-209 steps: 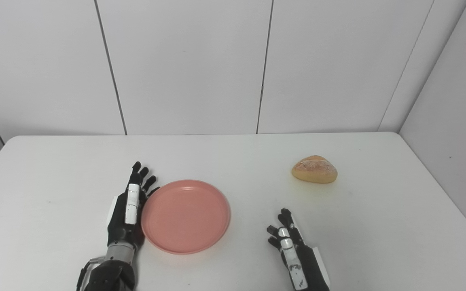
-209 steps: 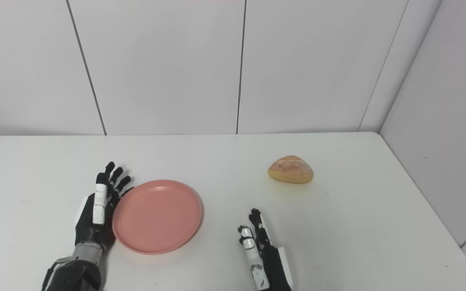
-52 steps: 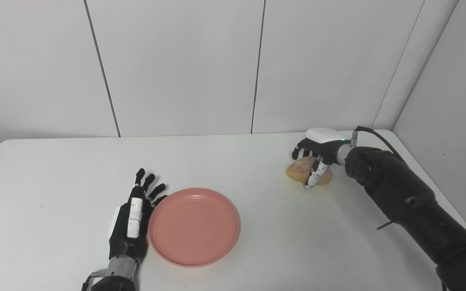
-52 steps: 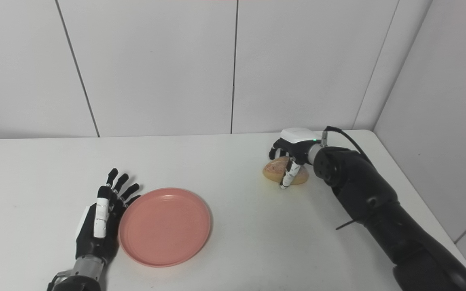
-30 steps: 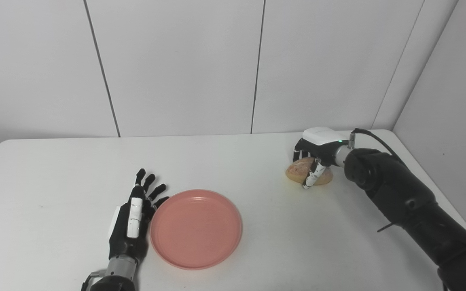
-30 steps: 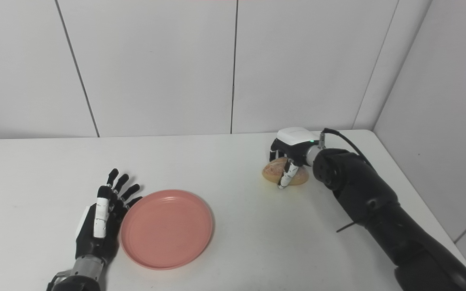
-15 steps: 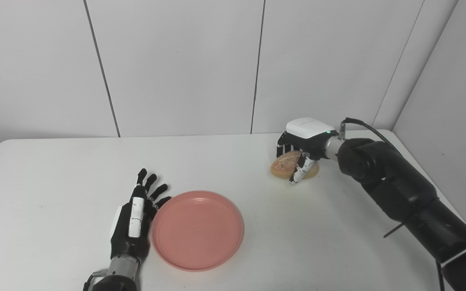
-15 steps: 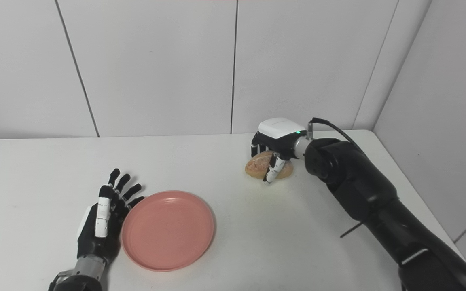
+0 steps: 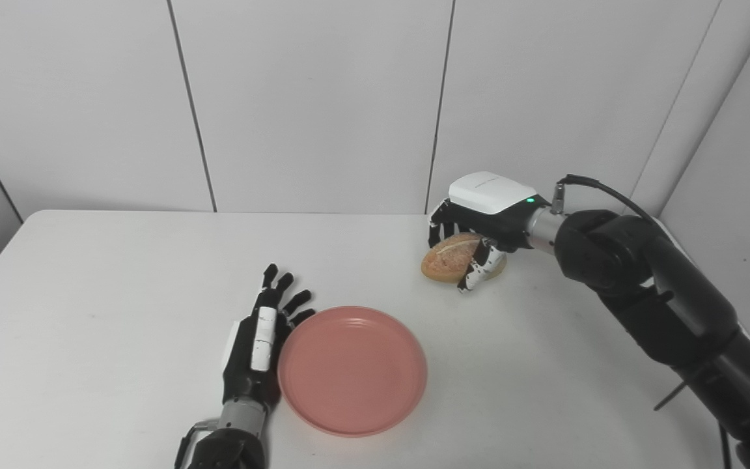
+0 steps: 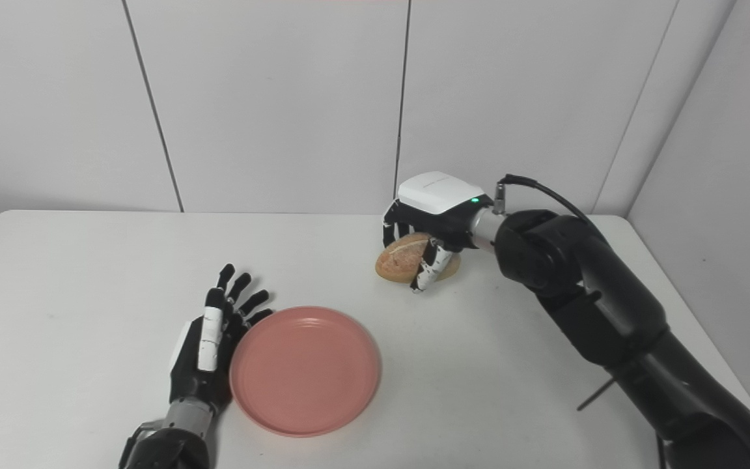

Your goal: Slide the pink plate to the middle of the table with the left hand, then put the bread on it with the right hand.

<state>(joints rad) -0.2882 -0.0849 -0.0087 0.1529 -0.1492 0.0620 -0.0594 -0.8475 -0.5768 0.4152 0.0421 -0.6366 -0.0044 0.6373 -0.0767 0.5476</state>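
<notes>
We see the right hand, black with a glossy white shell on its back and a small green light, closed around the rounded, golden-brown crusty bread roll, which sits just above or on the matte white table at its far right, though we cannot tell whether it is lifted clear. The smooth round pink plastic plate with its shallow raised rim lies bare near the table's front centre, well apart from the bread. The black-and-white left hand rests flat with fingers spread, holding nothing, its edge against the plate's left rim; we read no writing in either view, and both show the same things.
</notes>
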